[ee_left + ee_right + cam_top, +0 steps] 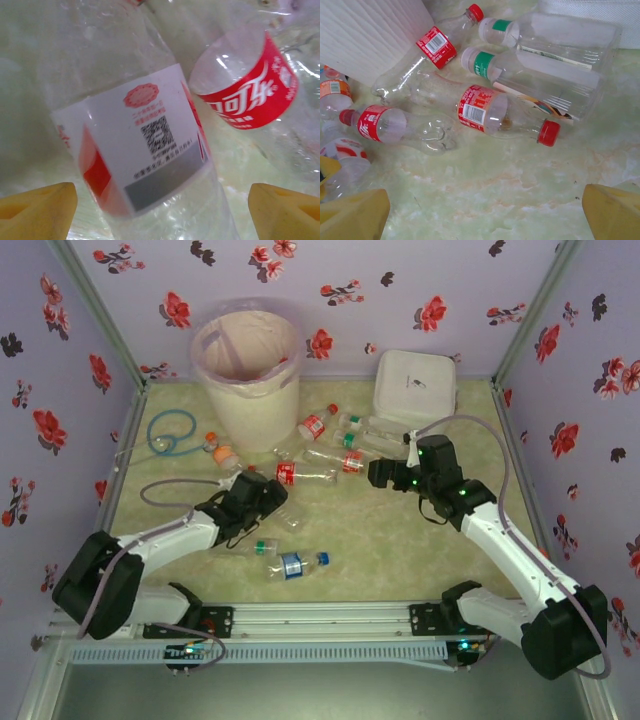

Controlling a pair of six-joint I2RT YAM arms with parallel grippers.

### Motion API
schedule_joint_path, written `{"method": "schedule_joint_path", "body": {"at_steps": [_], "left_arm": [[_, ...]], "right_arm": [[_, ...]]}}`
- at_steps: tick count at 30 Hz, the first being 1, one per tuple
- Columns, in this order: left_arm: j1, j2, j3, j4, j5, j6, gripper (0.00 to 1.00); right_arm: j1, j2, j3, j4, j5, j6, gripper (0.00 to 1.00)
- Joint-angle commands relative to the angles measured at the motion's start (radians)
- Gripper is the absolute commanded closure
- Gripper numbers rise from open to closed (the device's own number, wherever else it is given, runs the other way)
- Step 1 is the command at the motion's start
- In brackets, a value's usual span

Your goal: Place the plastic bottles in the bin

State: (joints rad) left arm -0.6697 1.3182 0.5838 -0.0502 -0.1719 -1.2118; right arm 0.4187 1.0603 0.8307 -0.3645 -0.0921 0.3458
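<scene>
2 sets of jaws are released: your left gripper (270, 490) straddles a red-label bottle (150, 150) without touching it, the bin (250, 390) stands at the back just beyond, more bottles (316, 426) lie strewn in the middle, and your right gripper (378, 475) hovers beside them.

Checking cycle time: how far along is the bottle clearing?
Done: perhaps a bottle; the bin visibly holds something red. In hand: left gripper open astride a red-and-white-labelled bottle, not clamped; right gripper open above the table. Left: every bottle on the table, e.g. the blue-labelled bottle.
</scene>
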Motion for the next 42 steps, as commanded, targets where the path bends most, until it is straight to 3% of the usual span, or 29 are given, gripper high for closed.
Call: {"method": "schedule_joint_path", "body": {"at_steps": [1, 10, 16, 24, 28, 35, 39, 42], "left_arm": [[-0.011, 0.034, -0.016, 0.057, -0.040, -0.049, 0.15], [-0.018, 0.051, 0.005, 0.045, -0.041, -0.053, 0.37], [-0.021, -0.057, 0.048, -0.091, -0.078, -0.025, 0.42], [-0.024, -0.400, 0.187, -0.468, -0.339, 0.089, 0.46], [-0.002, -0.484, 0.353, -0.513, -0.450, 0.325, 0.55], [0.091, -0.354, 0.751, -0.378, -0.451, 0.761, 0.81], [0.196, -0.179, 0.957, -0.338, -0.351, 0.880, 1.00], [0.274, -0.029, 1.099, -0.318, -0.245, 0.914, 1.00]], "right_arm": [[-0.001, -0.007, -0.010, 0.001, 0.028, -0.022, 0.01], [-0.001, -0.002, -0.022, 0.004, 0.034, -0.024, 0.01], [-0.001, 0.011, -0.013, 0.010, 0.035, -0.024, 0.01], [-0.001, 0.035, -0.007, 0.033, 0.031, -0.014, 0.01], [-0.001, 0.046, 0.001, 0.036, 0.027, -0.008, 0.01], [-0.001, 0.014, 0.002, 0.005, 0.037, 0.000, 0.01], [-0.001, -0.019, -0.013, -0.004, 0.043, 0.012, 0.01], [-0.001, -0.043, -0.013, -0.033, 0.049, 0.010, 0.01]]}}
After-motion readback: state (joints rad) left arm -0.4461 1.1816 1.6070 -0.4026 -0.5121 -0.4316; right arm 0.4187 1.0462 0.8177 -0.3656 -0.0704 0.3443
